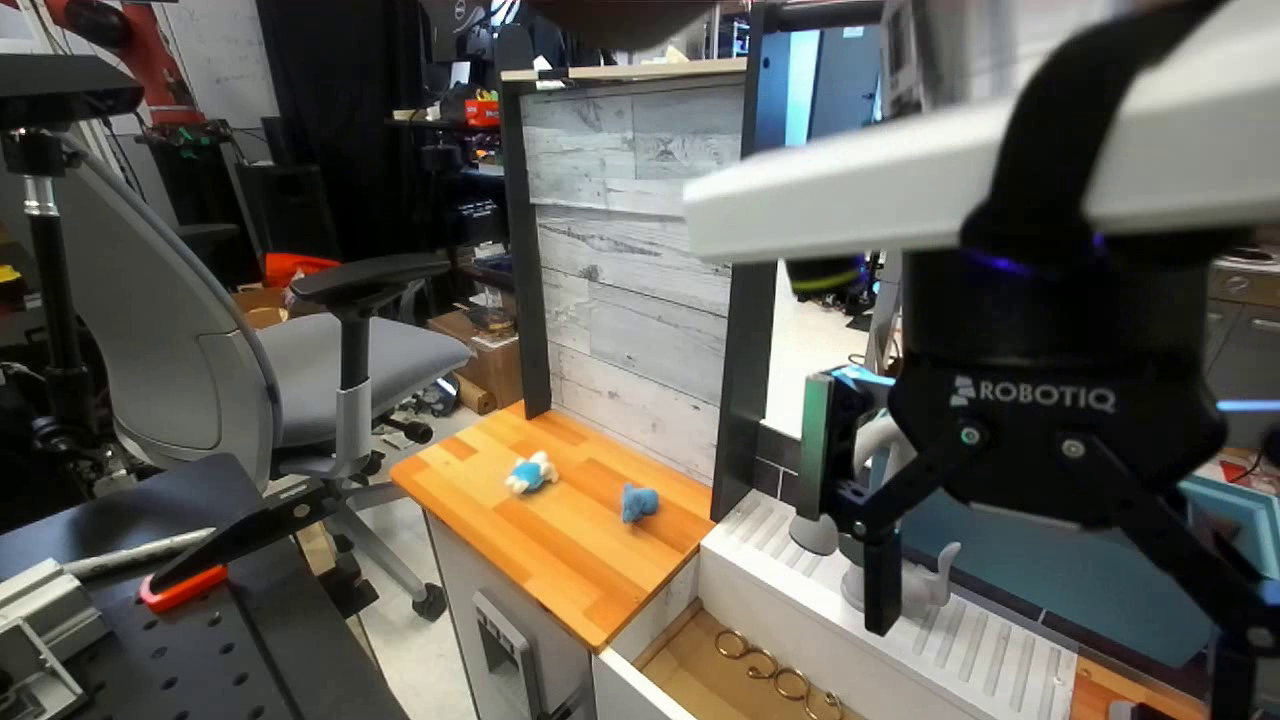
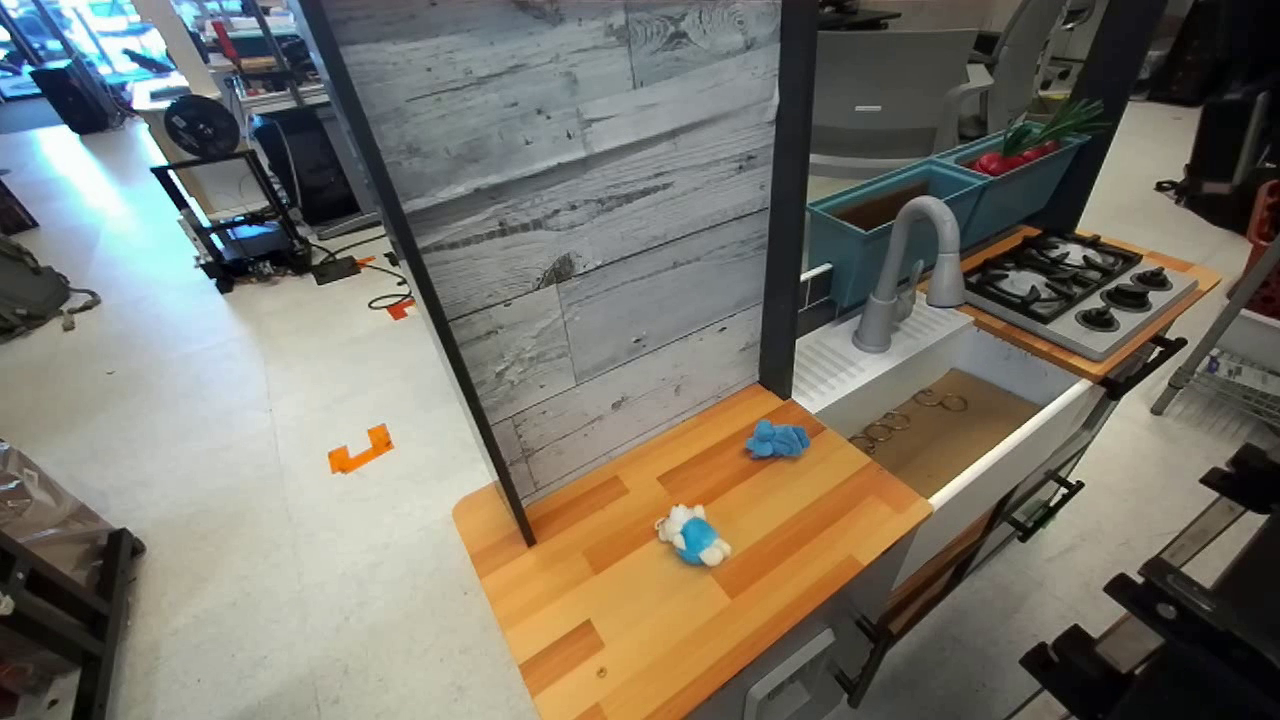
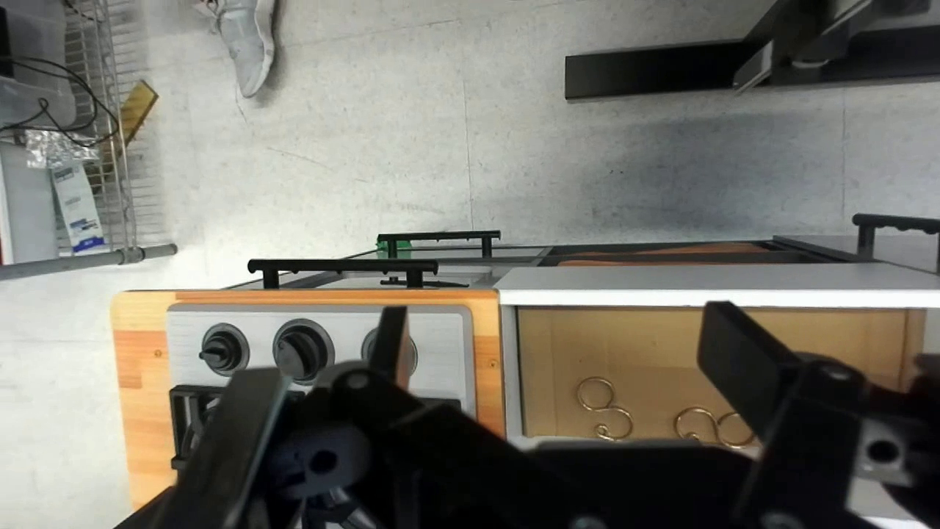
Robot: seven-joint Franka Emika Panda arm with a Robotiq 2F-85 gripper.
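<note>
1. One black Robotiq gripper point(image 3: 556, 334) hangs pointing downward, white maker's lettering on its body; its jaws are released and spread wide apart.
2. Below it, at three o'clock from the gripper's middle in the wrist view, lies a white, tan-floored rectangular basin point(image 3: 624, 345).
3. Several gold-coloured, S-curled wire hooks point(image 3: 611, 407) rest on the basin's floor, between four and five o'clock in that view, apart from the jaws.
4. At nine o'clock there sits a silvery metal cooktop point(image 3: 347, 349) with round black knobs point(image 3: 302, 353), one partly hidden behind a jaw.
5. In an exterior view, a grey curved faucet point(image 2: 887, 285) stands at eleven o'clock from the basin.
6. Teal rectangular planter boxes point(image 2: 850, 260) are at twelve o'clock from the faucet, the farther box holding red round radishes point(image 2: 1015, 160) with green leaves.
7. At nine o'clock from the basin, a small all-blue plush toy point(image 2: 778, 440) lies on the orange-brown striped wooden desk point(image 2: 620, 620).
8. Between seven and eight o'clock from that toy lies a small white plush figure point(image 2: 693, 537) with a bright blue middle.
9. A whitewashed plank panel point(image 2: 600, 250) in a dark frame rises along the desk's back edge, between eleven and twelve o'clock.
10. At ten o'clock from the desk, in an exterior view, stands a grey office chair point(image 1: 190, 340).
</note>
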